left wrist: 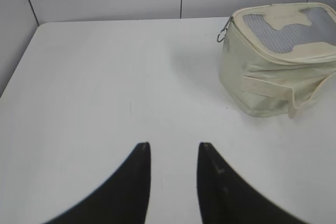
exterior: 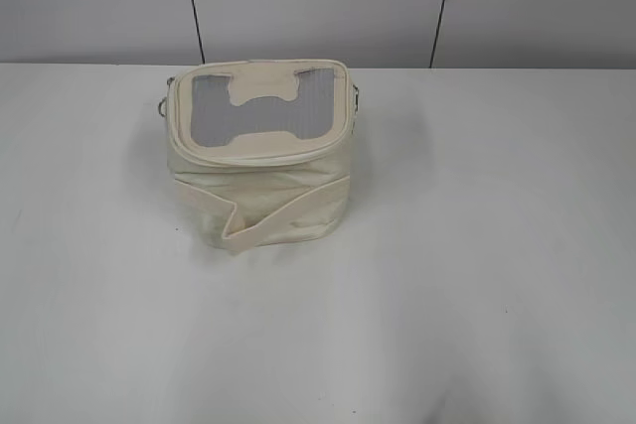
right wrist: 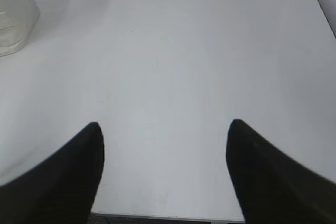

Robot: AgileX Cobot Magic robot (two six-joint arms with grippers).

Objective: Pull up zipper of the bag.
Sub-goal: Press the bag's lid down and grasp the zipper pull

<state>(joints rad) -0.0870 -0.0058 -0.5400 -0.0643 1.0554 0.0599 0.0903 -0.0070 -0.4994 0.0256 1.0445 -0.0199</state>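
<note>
A cream bag [exterior: 260, 156] with a grey mesh panel in its lid lies on the white table [exterior: 477, 275], towards the back middle. It also shows at the top right of the left wrist view [left wrist: 273, 72], with a metal ring [left wrist: 222, 34] at its left end. Only its edge shows at the top left of the right wrist view [right wrist: 13, 19]. The zipper pull is not discernible. My left gripper [left wrist: 174, 148] is open and empty, well short of the bag. My right gripper [right wrist: 165, 125] is wide open and empty near the table's front edge. Neither gripper shows in the exterior view.
A grey panelled wall [exterior: 318, 2] stands behind the table. A side wall [left wrist: 13, 30] borders the table at the left. The table's front edge [right wrist: 168, 217] shows below my right gripper.
</note>
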